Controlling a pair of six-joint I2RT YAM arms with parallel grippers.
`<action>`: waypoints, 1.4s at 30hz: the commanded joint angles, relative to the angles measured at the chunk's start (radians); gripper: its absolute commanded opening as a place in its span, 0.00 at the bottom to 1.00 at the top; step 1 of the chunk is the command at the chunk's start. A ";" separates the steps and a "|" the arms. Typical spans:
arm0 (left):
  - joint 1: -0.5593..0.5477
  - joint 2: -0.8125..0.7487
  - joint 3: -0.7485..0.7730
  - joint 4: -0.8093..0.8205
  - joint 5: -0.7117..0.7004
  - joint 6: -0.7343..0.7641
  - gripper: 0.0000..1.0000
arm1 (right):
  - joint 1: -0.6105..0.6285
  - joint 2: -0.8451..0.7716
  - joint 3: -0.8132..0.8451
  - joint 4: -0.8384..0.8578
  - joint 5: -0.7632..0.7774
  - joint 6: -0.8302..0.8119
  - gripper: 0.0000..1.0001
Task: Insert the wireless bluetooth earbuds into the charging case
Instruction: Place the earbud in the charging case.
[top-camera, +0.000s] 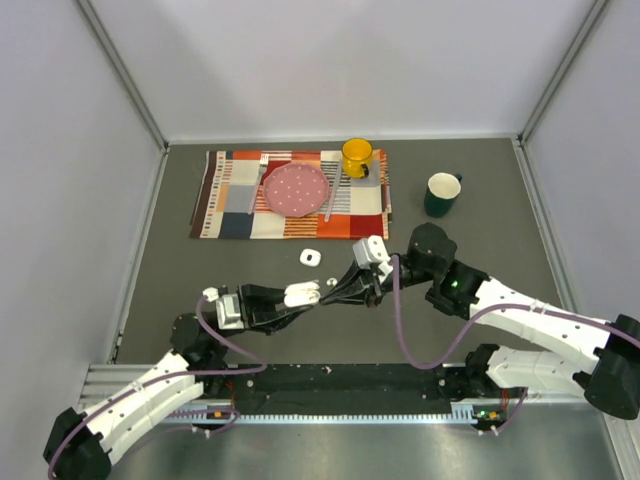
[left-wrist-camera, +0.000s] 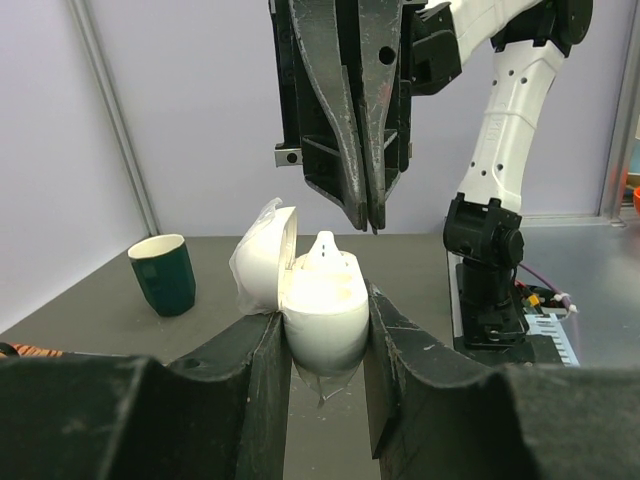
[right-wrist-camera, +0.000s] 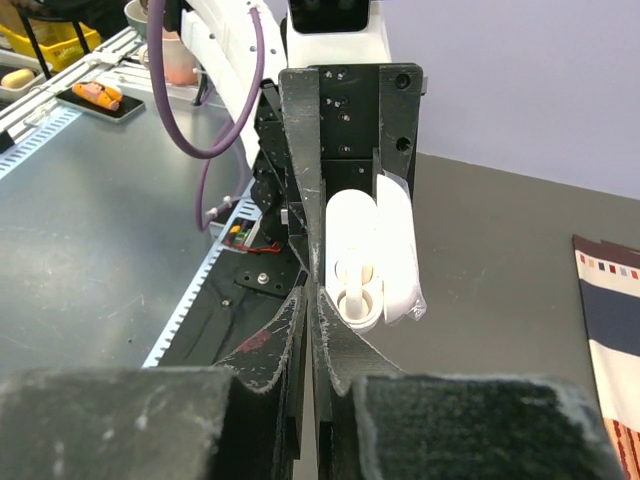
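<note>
Left wrist view: the case (left-wrist-camera: 318, 305) is seen clamped between the two fingers of the left gripper (left-wrist-camera: 327, 345), mouth toward the right gripper, with the lid (left-wrist-camera: 262, 262) hinged back to the left. Held this way, the opening is presented to that gripper. The grip is judged to brace the case against a push.

One earbud (left-wrist-camera: 326, 250) is seen standing in the case, its upper part protruding above the rim. It is judged not fully seated.

The right gripper (left-wrist-camera: 372, 218) is seen pointing sideways, close to and slightly right of that earbud. Its jaws are pressed together and nothing is visible between them. Closed tips are judged to serve as a narrow pusher for pressing the earbud home. Contact between tip and earbud cannot be told from this side-on angle.

Right wrist view: the case is seen from above, just right of the closed right fingers, with the earbud in its mouth. This sideways offset also shows in the left wrist view. Whether a second earbud is in the case is not resolved.

Top view: only here is the layout given. Both grippers are seen meeting over the table (top-camera: 180, 270), near the arm bases. A small white object (top-camera: 311, 257) is seen just beyond them, too small to identify. The mat (top-camera: 225, 205), plate (top-camera: 296, 188), cup (top-camera: 357, 155) and mug (top-camera: 442, 195) are noted well apart at the far side. The remaining earbuds are not located in any view.
</note>
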 joint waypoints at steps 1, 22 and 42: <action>-0.002 -0.013 -0.013 0.032 -0.012 0.003 0.00 | 0.013 -0.013 0.008 0.045 -0.010 -0.006 0.03; -0.003 -0.009 -0.018 0.052 0.008 0.001 0.00 | 0.013 0.059 0.026 0.085 0.043 0.033 0.01; -0.003 -0.035 -0.021 -0.002 -0.044 0.020 0.00 | 0.013 -0.090 -0.024 0.037 0.156 -0.030 0.17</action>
